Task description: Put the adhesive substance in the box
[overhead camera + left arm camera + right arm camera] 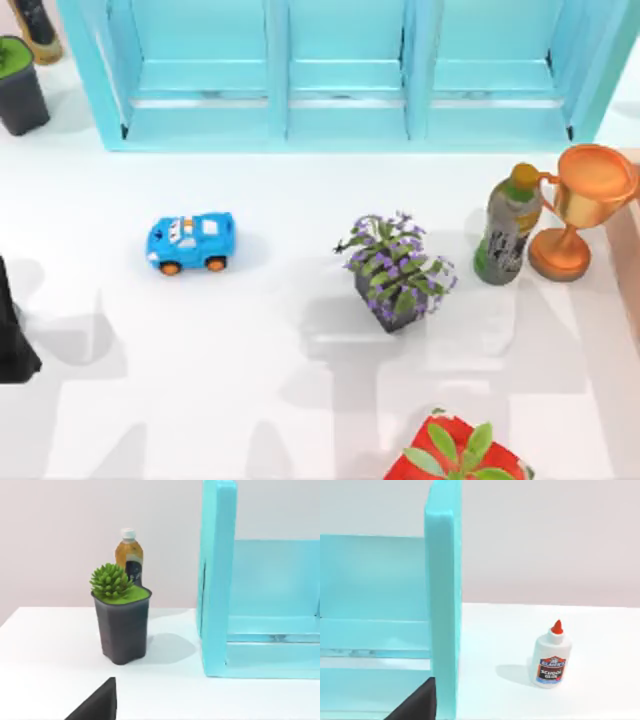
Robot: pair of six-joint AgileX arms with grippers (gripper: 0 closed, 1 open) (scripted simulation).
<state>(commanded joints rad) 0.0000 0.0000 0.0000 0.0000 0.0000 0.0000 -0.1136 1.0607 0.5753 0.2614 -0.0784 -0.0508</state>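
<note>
A white glue bottle (551,656) with a red cap stands upright on the white table, beside the outer side wall of a turquoise box (444,605). This box (345,75) runs along the back of the table and has three open compartments. A dark part of my right gripper (417,704) juts in near that side wall, well short of the glue. My left arm (12,335) sits at the table's left edge, and a dark part of its gripper (97,704) shows in the left wrist view.
A blue toy car (190,241), a purple-flowered potted plant (395,275), a green bottle (508,225) and an orange trophy (580,205) stand mid-table. A red pot (460,455) is at the front. A dark succulent pot (121,625) and an amber bottle (129,555) stand at the back left.
</note>
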